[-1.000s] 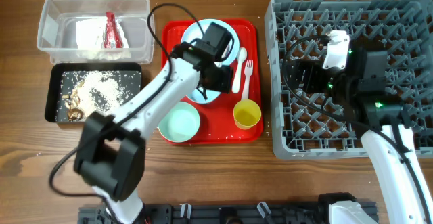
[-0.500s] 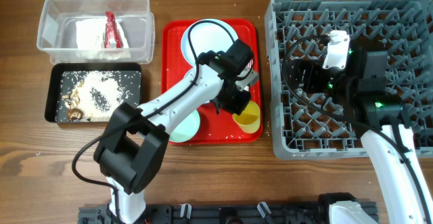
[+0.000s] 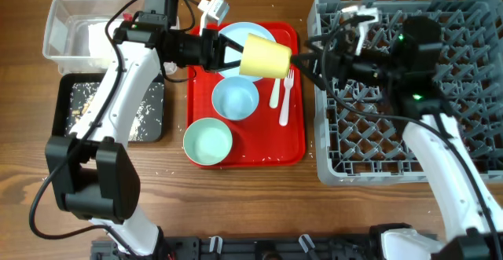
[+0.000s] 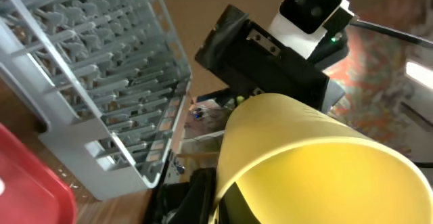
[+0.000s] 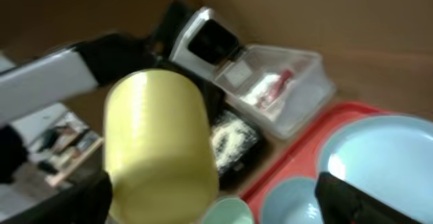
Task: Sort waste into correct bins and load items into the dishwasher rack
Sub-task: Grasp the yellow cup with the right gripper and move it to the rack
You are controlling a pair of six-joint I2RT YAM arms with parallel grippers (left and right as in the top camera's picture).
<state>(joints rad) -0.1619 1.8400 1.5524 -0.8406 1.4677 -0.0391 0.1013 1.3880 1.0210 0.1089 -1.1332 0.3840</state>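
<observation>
The small yellow cup [image 3: 264,56] hangs on its side above the red tray, with my left gripper [image 3: 234,53] shut on its rim. It fills the lower right of the left wrist view [image 4: 318,163], where one black finger [image 4: 197,195] lies along its rim. My right gripper [image 3: 302,62] is open just right of the cup's base. In the right wrist view the cup [image 5: 159,136] sits between that gripper's spread fingers [image 5: 365,197]. The pale blue plate [image 3: 236,34], two bowls [image 3: 235,99] [image 3: 208,140], spoon [image 3: 276,89] and fork [image 3: 286,99] lie on the tray. The dishwasher rack [image 3: 440,154] stands at the right.
The red tray [image 3: 275,146] is in the middle. A clear tub [image 5: 291,82] with the white napkin and red wrapper [image 5: 272,88] is at the back left, and the black tray [image 3: 130,111] of rice and scraps is in front of it. My left arm crosses over both bins.
My left gripper closed on the yellow cup, lifted it off the tray and turned it sideways. My right gripper came left out over the rack's edge to the cup.
</observation>
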